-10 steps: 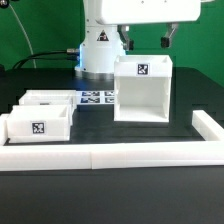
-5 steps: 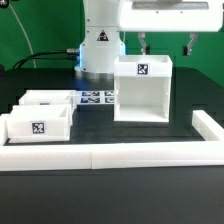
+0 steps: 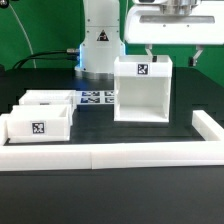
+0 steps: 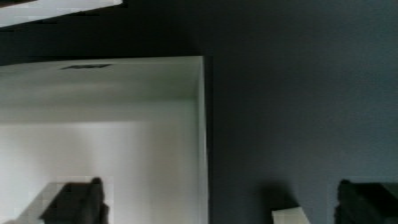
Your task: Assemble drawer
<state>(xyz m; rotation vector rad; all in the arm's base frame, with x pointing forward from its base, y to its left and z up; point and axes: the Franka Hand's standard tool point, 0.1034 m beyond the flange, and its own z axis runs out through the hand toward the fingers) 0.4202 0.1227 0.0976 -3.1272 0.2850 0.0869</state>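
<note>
Hovering over the shell (image 3: 143, 95) of the drawer, the gripper (image 3: 172, 54) is seen with jaws spread wide, nothing held. Two trays (image 3: 38, 127) are parked well apart from it, at the exterior view's left. Lowered off-line, a finger could be caught on the shell's wall and the shell tipped. Fingertips (image 4: 75, 200) are cropped in the wrist view; a side wall is perhaps straddled.

Frontal exterior; wrist close above drawer (image 3: 143, 95)
</note>
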